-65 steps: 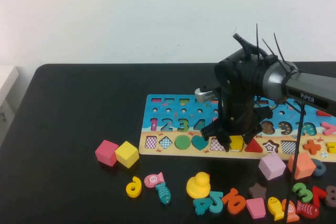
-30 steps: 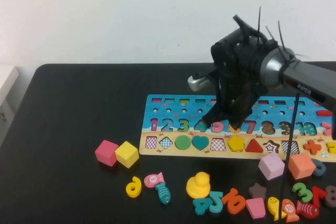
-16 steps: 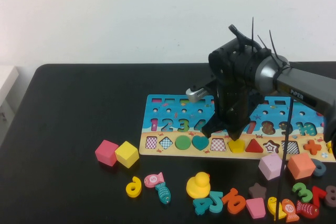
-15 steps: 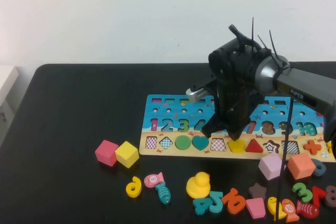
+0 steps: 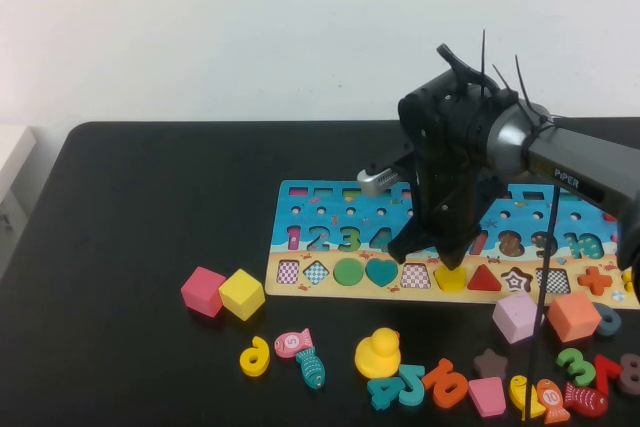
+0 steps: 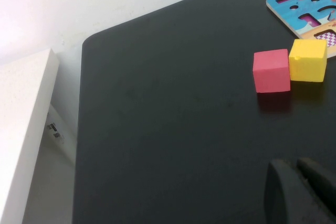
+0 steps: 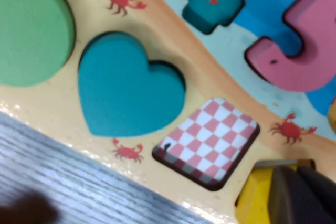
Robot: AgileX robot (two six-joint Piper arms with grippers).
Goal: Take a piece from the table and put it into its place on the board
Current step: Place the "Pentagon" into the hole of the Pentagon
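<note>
We see the right tool (image 5: 447,259) low over the sandy strip of the board (image 5: 300,247), its fingers clenched together and holding nothing, their tips on the yellow piece (image 5: 450,277). The piece lies in its cut-out in this strip, between a pink checked cut-out (image 5: 415,275) and a red triangle (image 5: 484,278). In the right wrist view the piece (image 7: 254,200) sits just beside the checked cut-out (image 7: 210,142), with a teal heart (image 7: 123,95) further along. The left tool (image 6: 302,192) hangs over the bare desk (image 6: 157,129) near the desk's left edge, closed and holding nothing. A pink cube (image 5: 203,291) and a yellow cube (image 5: 242,294) stand touching near the board's left end.
</note>
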